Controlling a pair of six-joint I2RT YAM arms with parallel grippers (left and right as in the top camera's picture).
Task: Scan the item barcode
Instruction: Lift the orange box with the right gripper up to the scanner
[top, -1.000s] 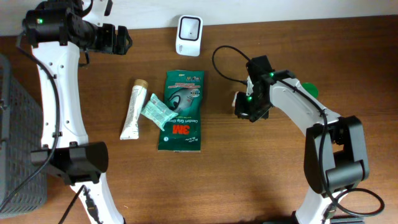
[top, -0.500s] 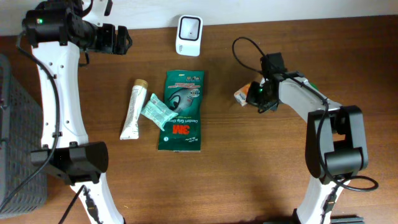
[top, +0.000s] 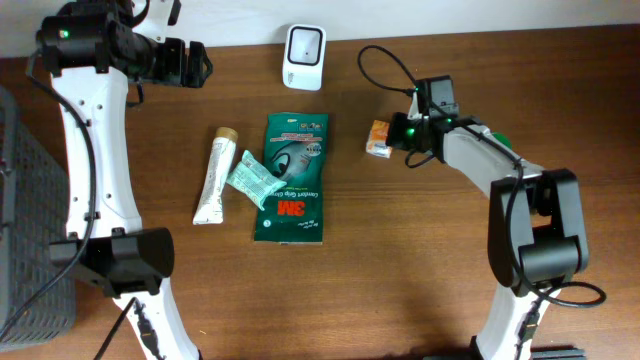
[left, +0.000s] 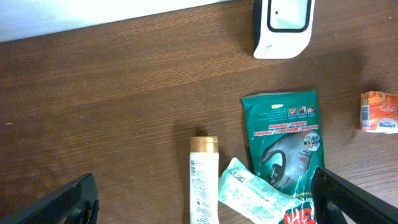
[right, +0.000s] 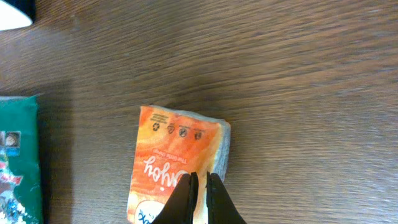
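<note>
I am holding the orange-and-white soft plastic packet (right: 177, 163) in the right gripper (right: 200, 182), whose fingers are pressing together on the packet's near edge, pinching a thin fold of wrap, not the body. The packet is hanging low over the brown wooden table (top: 420, 260), right of the green 3M glove package (top: 291, 175) and well short of the white barcode scanner (top: 303, 43) standing at the table's far edge. From the overhead view I cannot tell whether it is touching the wood.

I am judging it as light, squashy and slick: film over something soft, so it is likely to sag or swing from such a narrow pinch, and the film could slide out between the pads. A grip across the packet's short width, nearer its middle, would be steadier, but I am wary of covering the printed face. I cannot make out a barcode in any view, so I am not sure which side needs to face the scanner window.

The left gripper (top: 195, 62) is waiting at the far left with its fingers spread wide and nothing between them.
</note>
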